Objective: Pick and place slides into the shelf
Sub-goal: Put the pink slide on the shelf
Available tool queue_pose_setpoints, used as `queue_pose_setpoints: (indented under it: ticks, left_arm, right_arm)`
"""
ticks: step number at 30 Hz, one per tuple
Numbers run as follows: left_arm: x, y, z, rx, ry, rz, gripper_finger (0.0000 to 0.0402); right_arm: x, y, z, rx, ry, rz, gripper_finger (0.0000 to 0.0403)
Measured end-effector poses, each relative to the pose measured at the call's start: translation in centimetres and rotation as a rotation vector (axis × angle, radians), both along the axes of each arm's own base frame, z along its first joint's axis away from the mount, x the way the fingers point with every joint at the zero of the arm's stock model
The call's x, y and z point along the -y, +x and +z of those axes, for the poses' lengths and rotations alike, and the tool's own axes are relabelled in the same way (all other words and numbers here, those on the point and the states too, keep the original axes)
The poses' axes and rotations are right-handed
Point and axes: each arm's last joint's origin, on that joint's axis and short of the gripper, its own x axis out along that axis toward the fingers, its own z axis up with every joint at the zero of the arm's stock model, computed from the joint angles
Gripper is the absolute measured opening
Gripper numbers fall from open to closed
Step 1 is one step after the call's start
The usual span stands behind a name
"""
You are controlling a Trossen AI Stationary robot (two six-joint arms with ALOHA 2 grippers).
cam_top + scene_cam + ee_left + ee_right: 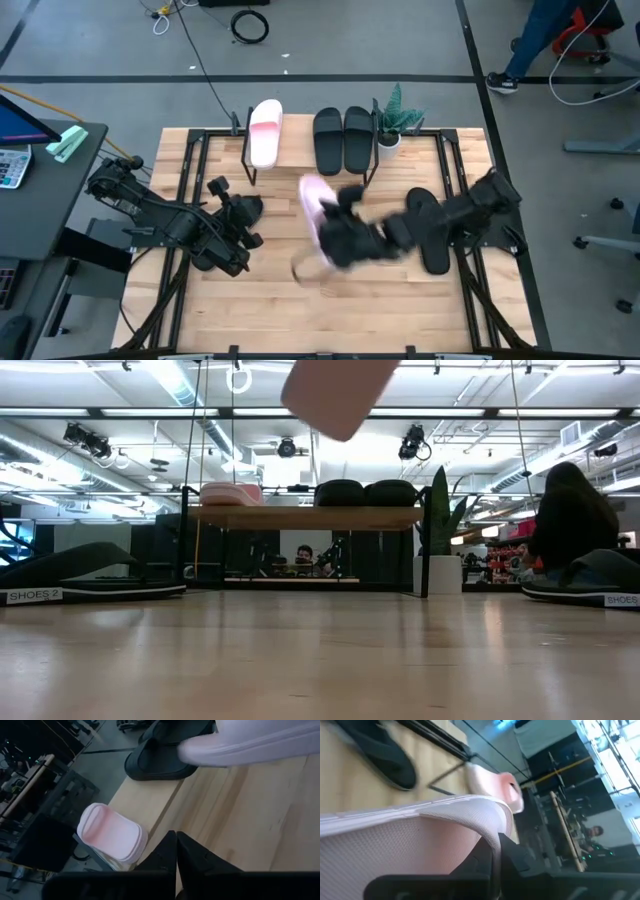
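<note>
- The right hand point(345, 235), at the centre of the high view, is closed on a pale pink open-toe slide sandal point(316, 208) and holds it clear of the slatted light-wood surface point(280, 300). In the low view the sandal's sole hangs at the top of the frame, above the shelf's height.
- The held sandal's long axis runs from lower right to upper left in the high view, slanted against the shelved slides, which lie straight up the frame.
- The left hand point(225, 235) waits at left centre, fingers pressed together on nothing.
- A black slide point(432, 232) lies on the surface just right of the right hand.
- The low rack with a pale plank top and thin black legs point(300, 152) stands up-frame of the carried sandal, so the right arm is the nearer one.
- On it sit a second pale pink slide point(265, 130) at the left and two black slides point(343, 140) at the right; I judge the bare gap between them to be the target.
- White tags in the low view read "SHOES 2" at lower left and "SHOE…", cut off, at lower right.
</note>
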Motion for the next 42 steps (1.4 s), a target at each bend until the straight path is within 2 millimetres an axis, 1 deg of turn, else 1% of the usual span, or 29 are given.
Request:
queue_pose_setpoints:
  ticks: [3, 5, 7, 9, 12, 14, 18, 21, 25, 28, 29, 32, 35, 39, 42]
  left_arm:
    - [0.0, 0.0, 0.0, -0.001, 0.0, 0.0, 0.0022]
    - [0.0, 0.0, 0.0, -0.003, 0.002, -0.001, 0.0021]
    - [-0.1, 0.0, 0.0, -0.004, 0.002, 0.003, 0.0016]
    - [-0.3, 0.1, 0.0, -0.004, 0.003, 0.011, 0.0012]
    - [-0.5, 0.2, 0.0, -0.004, 0.003, 0.021, 0.0009]
    - [-0.6, 0.2, 0.0, -0.006, 0.004, 0.023, 0.0009]
    - [-0.6, 0.2, 0.0, -0.008, 0.005, 0.023, 0.0018]
    - [-0.7, 0.3, 0.0, -0.008, 0.005, 0.029, 0.0022]
    - [-1.0, 0.4, 0.0, -0.007, 0.004, 0.044, 0.0017]
    - [-1.3, 0.5, 0.0, -0.005, 0.003, 0.056, 0.001]
    - [-1.3, 0.6, 0.0, -0.005, 0.003, 0.06, 0.0009]
    - [-1.6, 0.7, 0.0, -0.006, 0.003, 0.073, 0.0009]
    - [-1.8, 0.7, 0.0, -0.007, 0.004, 0.079, 0.0015]
    - [-1.7, 0.7, -0.1, -0.013, -0.008, 0.076, 0.0022]
    - [-1.7, 0.7, -0.1, -0.019, -0.019, 0.072, 0.0019]
  right_arm:
    - [4.8, 1.9, 0.6, -0.014, -0.02, -0.031, 0.001]
    - [7.7, 2.8, 1.1, -0.006, -0.029, -0.019, 0.0013]
    - [10.4, 3.6, 1.7, 0.04, -0.012, 0.015, 0.0013]
    - [12.6, 4.1, 2.4, 0.111, 0.011, 0.039, 0.0011]
    - [15.1, 4.3, 3.3, 0.196, -0.003, 0.024, 0.0011]
    - [16.5, 4.3, 3.5, 0.195, -0.041, 0.011, 0.0013]
    - [19.1, 3.8, 3.4, 0.153, -0.067, -0.037, 0.0015]
    - [21.1, 3.7, 2.8, 0.156, -0.028, -0.06, 0.0013]
    - [23.2, 3.9, 1.8, 0.148, 0.001, -0.053, 0.0014]
    - [24.6, 4.4, 0.6, 0.13, 0.002, -0.068, 0.0014]
    - [25.0, 4.7, -0.1, 0.118, 0.009, -0.067, 0.0014]
    - [26.0, 5.5, -1.4, 0.126, 0.016, -0.063, 0.0016]
    - [26.7, 6.3, -2.6, 0.127, 0.009, -0.054, 0.0024]
    - [27.1, 6.8, -4.4, 0.003, -0.062, -0.051, 0.0029]
    - [27.2, 7.2, -5.3, -0.046, -0.08, -0.046, 0.003]
